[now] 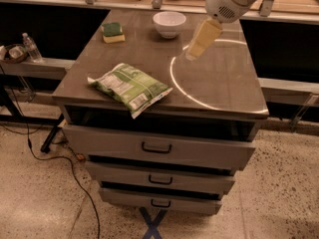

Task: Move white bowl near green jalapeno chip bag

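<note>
1. The gripper (193, 53) is hanging above the back right part of the cabinet top (224, 91), pointing down and to the left; how far open it is cannot be told.
2. The white bowl (169, 23) is sitting upright near the back edge, just left of the gripper and apart from it.
3. The green chip bag (130, 87) is lying flat at the front left, well apart from the bowl.
4. A green-and-yellow sponge (113, 32) is resting left of the bowl.
5. 3 drawers (156, 147) are showing below the top.
</note>
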Controlling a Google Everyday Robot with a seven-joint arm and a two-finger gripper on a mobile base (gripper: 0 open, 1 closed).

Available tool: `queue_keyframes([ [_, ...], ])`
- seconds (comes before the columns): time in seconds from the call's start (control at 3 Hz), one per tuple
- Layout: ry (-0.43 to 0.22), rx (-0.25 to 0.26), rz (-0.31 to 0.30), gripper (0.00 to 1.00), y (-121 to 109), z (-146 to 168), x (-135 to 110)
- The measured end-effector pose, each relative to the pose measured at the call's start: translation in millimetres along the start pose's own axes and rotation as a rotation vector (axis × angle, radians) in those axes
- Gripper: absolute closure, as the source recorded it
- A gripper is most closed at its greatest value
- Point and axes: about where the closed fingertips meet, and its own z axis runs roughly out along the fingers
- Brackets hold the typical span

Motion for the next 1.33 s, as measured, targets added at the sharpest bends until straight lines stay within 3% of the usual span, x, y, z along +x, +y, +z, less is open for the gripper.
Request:
queue_keyframes([
  [0.33, -0.058, 0.026, 0.038, 0.0, -25.2, 49.5, -20.0],
  [0.67, -0.11, 0.0, 0.116, 0.0, -48.9, 107.7, -40.0],
  [1.0, -0.134, -0.023, 0.25, 0.0, -80.2, 170.8, -50.5],
  [1.33, -0.133, -0.025, 0.342, 0.0, -95.3, 199.2, -47.9],
])
